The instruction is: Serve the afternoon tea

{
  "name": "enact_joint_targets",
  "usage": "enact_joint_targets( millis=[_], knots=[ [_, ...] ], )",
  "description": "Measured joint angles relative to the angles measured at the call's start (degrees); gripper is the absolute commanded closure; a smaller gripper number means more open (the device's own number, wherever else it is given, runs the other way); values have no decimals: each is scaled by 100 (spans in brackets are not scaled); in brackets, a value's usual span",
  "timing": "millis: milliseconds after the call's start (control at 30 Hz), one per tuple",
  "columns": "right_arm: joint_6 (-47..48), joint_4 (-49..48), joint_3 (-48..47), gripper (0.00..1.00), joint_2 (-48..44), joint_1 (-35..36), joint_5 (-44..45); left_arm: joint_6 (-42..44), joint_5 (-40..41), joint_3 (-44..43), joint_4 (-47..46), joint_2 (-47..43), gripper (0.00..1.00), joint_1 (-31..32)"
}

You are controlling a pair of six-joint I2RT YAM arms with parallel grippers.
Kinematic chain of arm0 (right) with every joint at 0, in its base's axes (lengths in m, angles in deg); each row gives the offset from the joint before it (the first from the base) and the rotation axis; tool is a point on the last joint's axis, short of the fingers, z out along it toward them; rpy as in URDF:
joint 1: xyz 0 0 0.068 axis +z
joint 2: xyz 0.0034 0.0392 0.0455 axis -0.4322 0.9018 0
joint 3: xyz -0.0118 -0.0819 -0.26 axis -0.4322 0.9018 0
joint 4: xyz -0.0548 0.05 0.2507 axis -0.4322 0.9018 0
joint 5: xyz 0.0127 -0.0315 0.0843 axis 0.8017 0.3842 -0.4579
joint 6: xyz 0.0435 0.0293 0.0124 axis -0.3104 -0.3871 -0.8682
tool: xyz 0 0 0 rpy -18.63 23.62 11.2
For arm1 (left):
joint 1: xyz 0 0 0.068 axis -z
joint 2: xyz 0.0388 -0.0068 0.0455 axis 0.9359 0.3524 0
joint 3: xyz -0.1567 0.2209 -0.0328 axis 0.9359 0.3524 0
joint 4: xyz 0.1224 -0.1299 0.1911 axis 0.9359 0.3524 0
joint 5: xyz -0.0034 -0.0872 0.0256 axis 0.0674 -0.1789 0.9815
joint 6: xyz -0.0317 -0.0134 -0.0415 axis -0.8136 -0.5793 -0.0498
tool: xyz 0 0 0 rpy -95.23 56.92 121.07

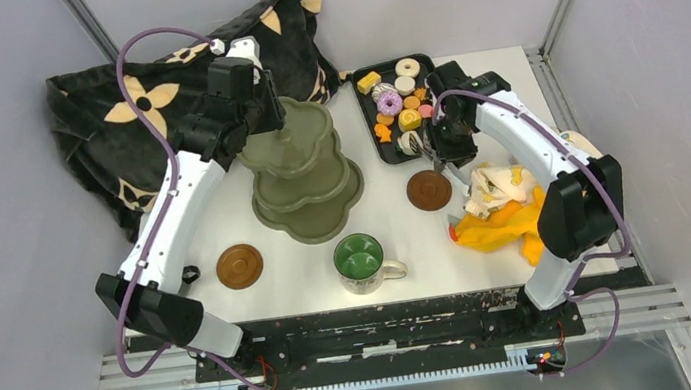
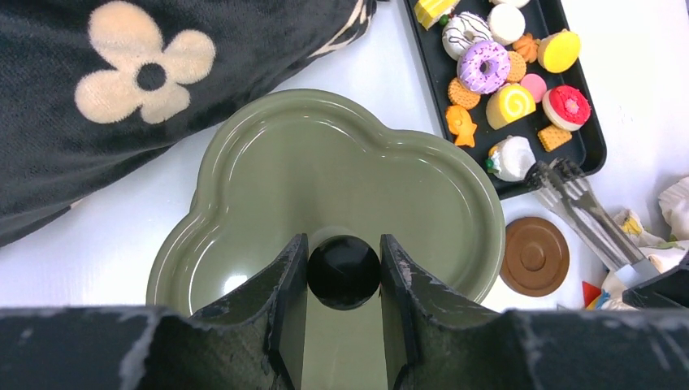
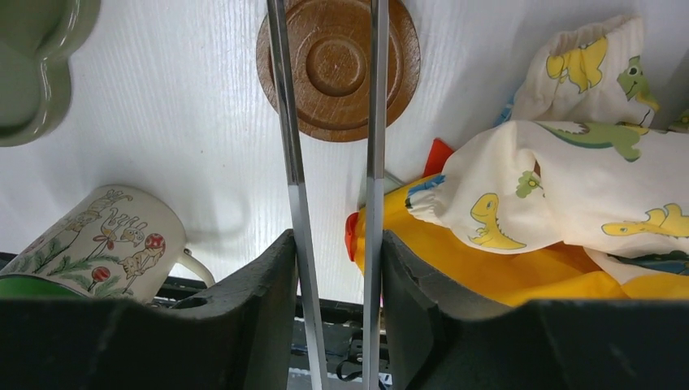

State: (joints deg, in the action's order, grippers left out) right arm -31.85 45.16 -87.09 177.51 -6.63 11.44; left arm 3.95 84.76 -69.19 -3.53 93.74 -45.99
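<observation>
So far nothing is served: my left pincer (image 2: 343,253) clamps the stand's (image 2: 325,162) black knob (image 2: 344,275), my right pincer (image 3: 337,248) grips the tongs (image 3: 290,122), and the pastries (image 1: 390,102) all lie in the tray (image 2: 570,12) right of the stand's bare tiers.

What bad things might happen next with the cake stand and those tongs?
The left fingers pinch only the small round black knob; it might slip, and the stand could tip. The right fingers hold the tongs by thin metal arms, so they might twist and knock the pastries.
</observation>
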Motion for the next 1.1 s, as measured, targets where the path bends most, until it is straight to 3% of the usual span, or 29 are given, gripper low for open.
enact_joint_targets(
  millis=[167,267,567,633,800,933,1100],
  knots=[
    [72,26,-177,53,249,2,59,-2,11,0,-55,26,95,39],
    [129,20,-227,53,363,0,79,-4,15,0,-160,72,85,39],
    [229,-59,-275,51,540,2,90,-4,11,0,-293,127,69,76],
    [240,-87,-343,49,599,2,76,-4,7,0,-293,127,60,83],
    [293,-153,-573,46,813,2,55,-42,-24,0,-334,127,27,90],
    [328,-229,-608,56,927,0,26,-63,-103,-2,-420,125,13,116],
    [330,-247,-608,78,964,2,-2,-63,-105,-57,-407,118,11,125]
  ],
)
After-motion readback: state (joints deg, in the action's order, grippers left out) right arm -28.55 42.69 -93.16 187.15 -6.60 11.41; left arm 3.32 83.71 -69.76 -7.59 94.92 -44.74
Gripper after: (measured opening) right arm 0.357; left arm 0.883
